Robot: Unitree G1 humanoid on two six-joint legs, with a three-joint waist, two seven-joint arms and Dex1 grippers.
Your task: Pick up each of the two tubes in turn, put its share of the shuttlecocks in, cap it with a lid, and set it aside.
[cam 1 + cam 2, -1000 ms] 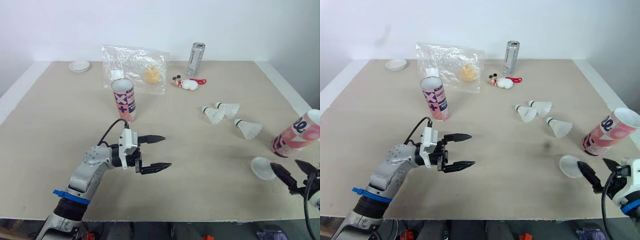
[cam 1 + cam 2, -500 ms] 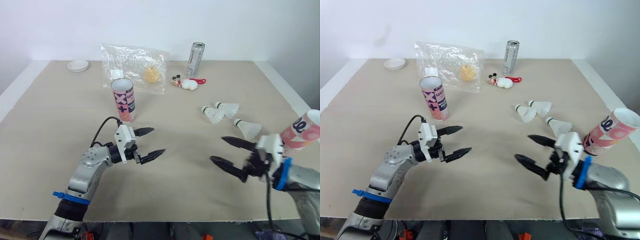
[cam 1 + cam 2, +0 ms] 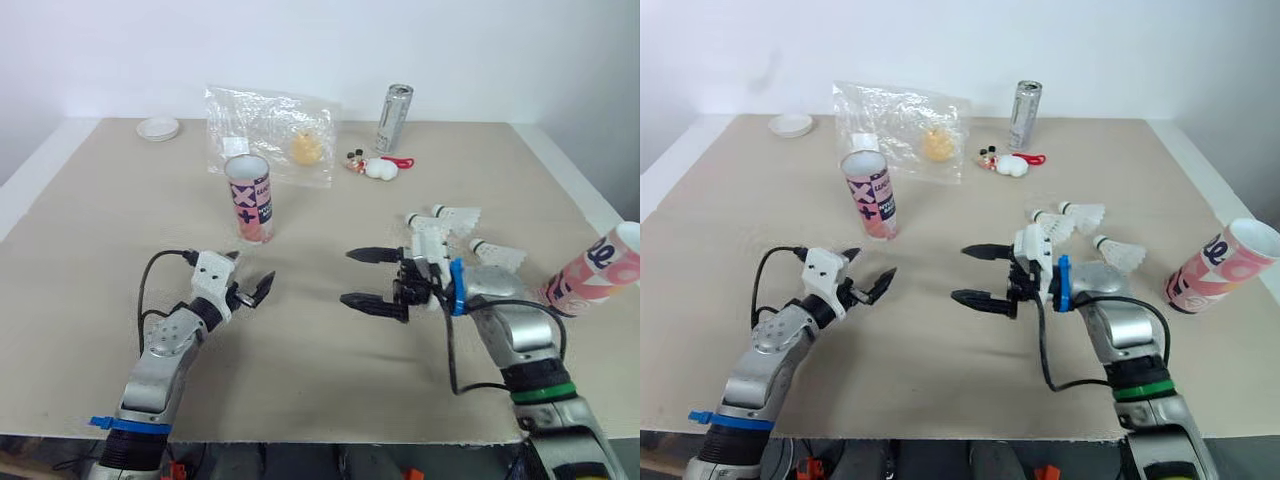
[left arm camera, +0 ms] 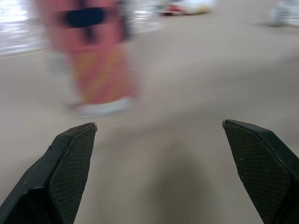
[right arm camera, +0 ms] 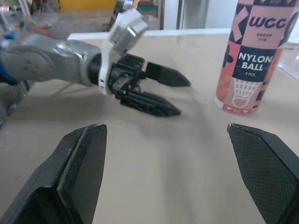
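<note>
Both arms reach inward over the table (image 3: 100,230) (jaws spread)

I see the beige table (image 3: 100,230) carrying an upright tube (image 3: 248,198) left of centre. A plastic bag (image 3: 270,135), a can (image 3: 394,118) and a white lid (image 3: 159,128) sit along the far edge. Shuttlecocks (image 3: 455,218) and an upright tube (image 3: 597,270) sit toward the right edge.

Bright, even light falls from overhead on the bench (image 3: 120,230); shadows on it are soft and faint. The plastic bag (image 3: 270,135) at 11 o'clock glints. In the left wrist view the tube (image 4: 100,60) is blurred.
</note>
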